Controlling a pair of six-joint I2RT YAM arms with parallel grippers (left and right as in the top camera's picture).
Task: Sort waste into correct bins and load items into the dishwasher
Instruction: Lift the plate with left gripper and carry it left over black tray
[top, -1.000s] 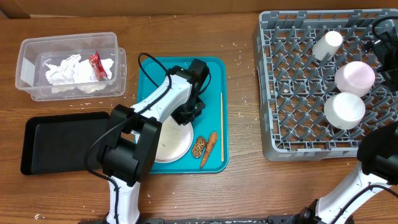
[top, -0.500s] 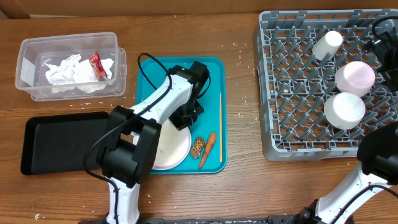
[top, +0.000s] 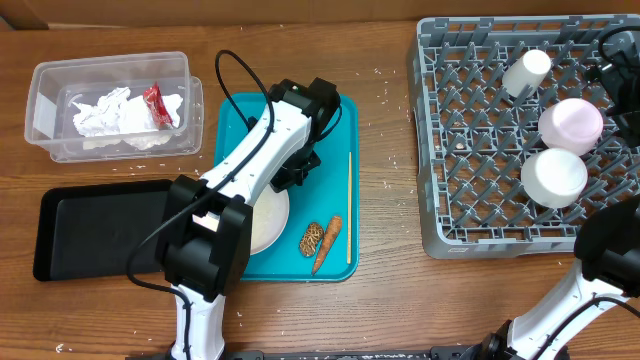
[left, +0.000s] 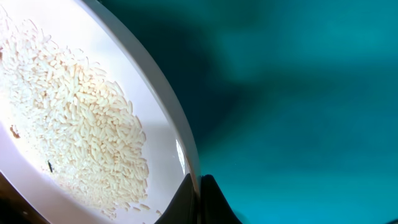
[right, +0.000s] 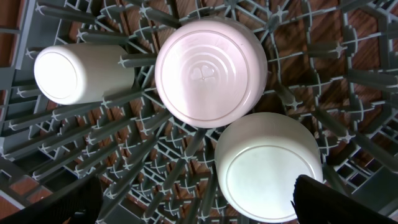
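The left gripper has its jaws pinched tight on the rim of the white plate, which is tilted above the teal tray carrying rice grains. Over the grey dish rack, the right gripper hangs with jaws wide apart, holding nothing.

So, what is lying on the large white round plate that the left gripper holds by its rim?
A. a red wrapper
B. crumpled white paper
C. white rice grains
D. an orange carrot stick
C: in the left wrist view the white rice grains cover the large white round plate, whose rim the left gripper pinches above the teal tray.
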